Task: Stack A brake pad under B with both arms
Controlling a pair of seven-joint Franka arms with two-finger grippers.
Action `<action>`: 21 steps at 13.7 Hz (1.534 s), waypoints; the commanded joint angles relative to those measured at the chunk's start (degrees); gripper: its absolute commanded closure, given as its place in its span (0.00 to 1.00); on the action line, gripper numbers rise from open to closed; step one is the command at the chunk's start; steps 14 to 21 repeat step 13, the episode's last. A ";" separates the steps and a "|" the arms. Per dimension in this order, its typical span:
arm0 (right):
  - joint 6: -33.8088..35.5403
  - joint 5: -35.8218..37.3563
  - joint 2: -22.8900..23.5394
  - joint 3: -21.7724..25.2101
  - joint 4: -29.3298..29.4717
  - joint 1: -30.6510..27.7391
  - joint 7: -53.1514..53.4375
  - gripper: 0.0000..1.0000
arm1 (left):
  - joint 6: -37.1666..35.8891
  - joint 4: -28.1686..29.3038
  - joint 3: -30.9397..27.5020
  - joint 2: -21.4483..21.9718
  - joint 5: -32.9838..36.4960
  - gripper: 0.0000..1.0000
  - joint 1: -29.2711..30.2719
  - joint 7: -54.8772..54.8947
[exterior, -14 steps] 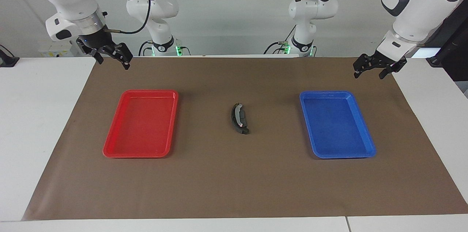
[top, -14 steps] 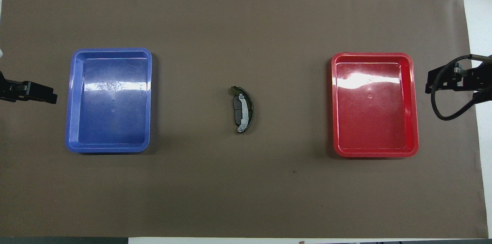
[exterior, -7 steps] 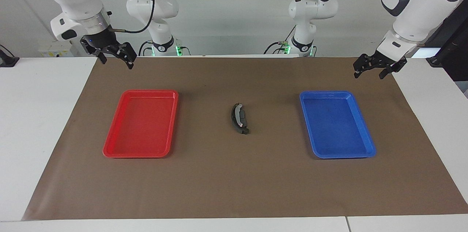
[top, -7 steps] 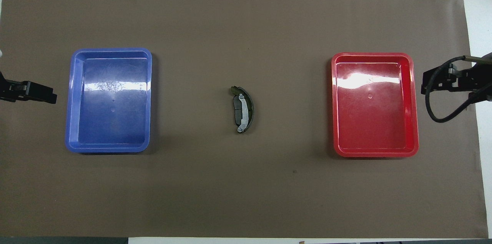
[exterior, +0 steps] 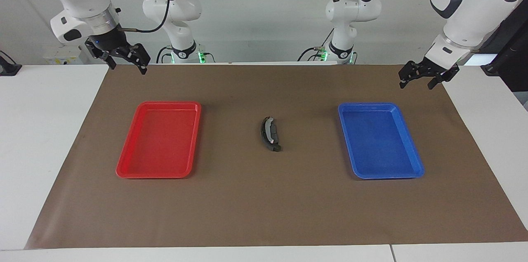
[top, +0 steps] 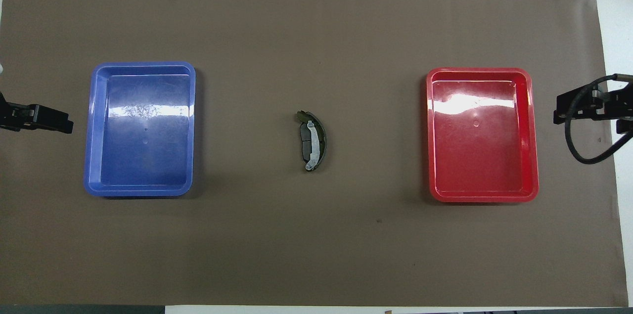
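Two brake parts lie together on the brown mat midway between the two trays. B (exterior: 271,129) (top: 311,145) is the longer dark crescent with a pale strip, and it rests on the short dark grey A brake pad (top: 304,142). The pad mostly hides under B in the facing view. My left gripper (exterior: 416,84) hangs open and holds nothing, over the mat's end by the blue tray's outer side. Above the mat's other end, past the red tray, my right gripper (exterior: 127,67) is open and holds nothing. Both are well apart from the parts.
A blue tray (exterior: 412,163) (top: 94,131) with nothing in it lies toward the left arm's end. A red tray (exterior: 123,167) (top: 531,131), also holding nothing, lies toward the right arm's end. The brown mat (exterior: 264,204) covers most of the white table.
My right gripper has risen a little and drifted outward toward its end of the table. The left gripper, the trays and the stacked parts have not moved.
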State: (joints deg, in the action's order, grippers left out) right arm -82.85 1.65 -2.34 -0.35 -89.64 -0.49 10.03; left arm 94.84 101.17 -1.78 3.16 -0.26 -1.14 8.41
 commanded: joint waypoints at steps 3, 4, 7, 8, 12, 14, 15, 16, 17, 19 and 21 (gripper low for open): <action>0.67 0.90 1.03 -0.36 1.84 -1.09 -3.52 0.00 | 0.52 0.61 0.11 0.97 -0.44 0.01 -0.26 0.11; 0.85 0.81 1.20 -0.36 1.84 -1.09 -3.70 0.00 | 0.61 0.61 0.11 0.97 -0.44 0.01 -0.35 0.11; 0.85 0.81 1.20 -0.36 1.66 -0.74 -3.70 0.00 | 0.61 0.61 0.20 0.97 -0.44 0.01 -0.35 -0.33; 0.85 0.81 1.20 -0.44 1.57 -0.57 -3.52 0.00 | 0.61 0.61 0.20 0.97 -0.44 0.01 -0.35 -0.33; 0.94 0.81 1.20 -0.44 1.49 -0.83 -3.87 0.00 | 0.61 0.61 0.20 0.97 -0.44 0.01 -0.35 -0.33; 0.94 0.81 1.11 -0.44 1.48 -0.83 -3.79 0.00 | 0.61 0.61 0.29 0.97 -0.44 0.01 -0.44 -0.33; 0.94 0.81 1.11 -0.44 1.48 -0.83 -3.79 0.00 | 0.61 0.61 0.29 0.97 -0.44 0.01 -0.44 -0.33; 0.94 0.81 1.11 -0.44 1.48 -0.83 -3.79 0.00 | 0.61 0.61 0.29 0.97 -0.44 0.01 -0.44 -0.33; 0.94 0.81 1.11 -0.44 1.48 -0.83 -3.79 0.00 | 0.61 0.61 0.29 0.97 -0.44 0.01 -0.44 -0.33; 0.94 0.81 1.11 -0.44 1.48 -0.83 -3.79 0.00 | 0.61 0.61 0.29 0.97 -0.44 0.01 -0.44 -0.33; 0.94 0.81 1.11 -0.44 1.48 -0.83 -3.79 0.00 | 0.61 0.61 0.29 0.97 -0.44 0.01 -0.44 -0.33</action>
